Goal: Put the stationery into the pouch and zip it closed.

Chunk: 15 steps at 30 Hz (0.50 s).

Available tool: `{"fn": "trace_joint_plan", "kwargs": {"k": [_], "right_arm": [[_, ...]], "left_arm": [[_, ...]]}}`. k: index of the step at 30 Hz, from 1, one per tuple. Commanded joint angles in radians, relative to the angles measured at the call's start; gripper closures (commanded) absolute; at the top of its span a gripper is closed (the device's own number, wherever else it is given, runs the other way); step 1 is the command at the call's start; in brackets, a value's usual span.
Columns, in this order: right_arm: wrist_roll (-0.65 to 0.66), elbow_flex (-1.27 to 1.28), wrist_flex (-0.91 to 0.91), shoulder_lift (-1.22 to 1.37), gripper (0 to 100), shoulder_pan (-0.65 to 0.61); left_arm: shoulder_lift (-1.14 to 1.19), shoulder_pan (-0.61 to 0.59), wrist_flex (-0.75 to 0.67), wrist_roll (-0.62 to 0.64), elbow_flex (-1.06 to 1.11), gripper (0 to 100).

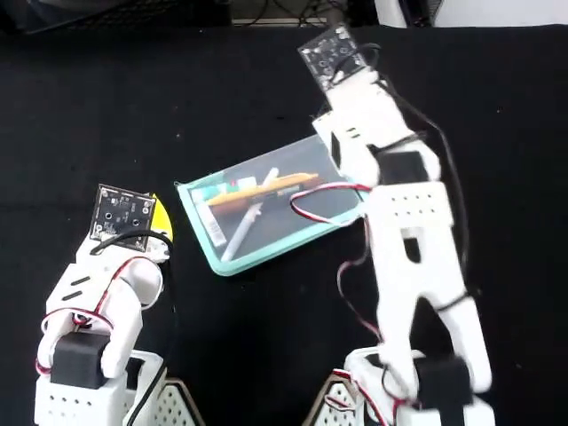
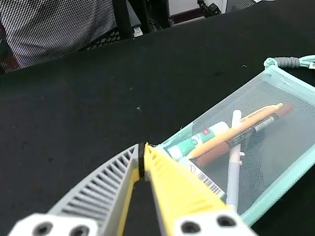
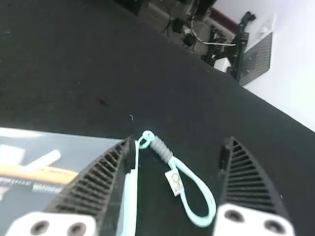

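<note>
**Item 1: mesh pouch** (image 1: 284,226). It is see-through with mint trim and lies flat on the table between your two claws. One short end sits just ahead of the tips of your left claw (image 2: 142,147). The opposite corner lies under one finger of your right claw (image 3: 178,143). You cannot tell from these views whether the zip is open or closed.

**Contents, all inside the pouch:**
- orange pen (image 2: 246,123), lying lengthwise
- brown pen (image 2: 216,153), alongside the orange pen
- white pen (image 2: 232,172), crossing under the other two pens
- green-and-white tube (image 2: 197,140), at the end nearest your left claw

**Item 2: pull cord** (image 3: 189,189). This is a mint loop with a grey wrapped neck and a small tag, fixed at the pouch corner. It lies on the table in the gap between your right claw's fingers. Its knotted end is just beside the finger that overlaps the pouch.

**Item 3: right claw.** The fingers are spread wide apart with nothing gripped, low over the cord.

**Item 4: left claw.** The grey and yellow fingers are pressed together with nothing between them.

**Item 5: table** (image 1: 89,106), covered in black.
</note>
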Motion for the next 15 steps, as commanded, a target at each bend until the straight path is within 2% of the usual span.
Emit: {"fn": "trace_joint_plan", "kwargs": {"k": [1, 4, 6, 8, 11, 15], "right_arm": [[-0.002, -0.047, 0.229, -0.162, 74.6, 0.018], [-0.006, -0.016, 0.404, -0.308, 88.1, 0.015], [-0.008, 0.047, 0.422, -0.410, 99.2, 0.014], [-0.008, 0.151, 0.417, -0.516, 96.0, 0.015], [-0.012, 0.364, 0.382, -0.688, 98.8, 0.012], [-0.081, 0.674, 0.321, -0.967, 98.6, 0.032]], "left_arm": [[0.003, -0.012, -0.005, -0.003, -0.007, 93], [0.003, -0.010, 0.000, -0.002, -0.007, 94], [-0.003, -0.010, 0.002, -0.002, 0.002, 97], [-0.005, -0.007, -0.005, -0.002, 0.039, 97], [-0.005, -0.016, -0.049, -0.006, 0.136, 97], [-0.006, -0.130, -0.101, -0.011, 0.246, 97]]}}
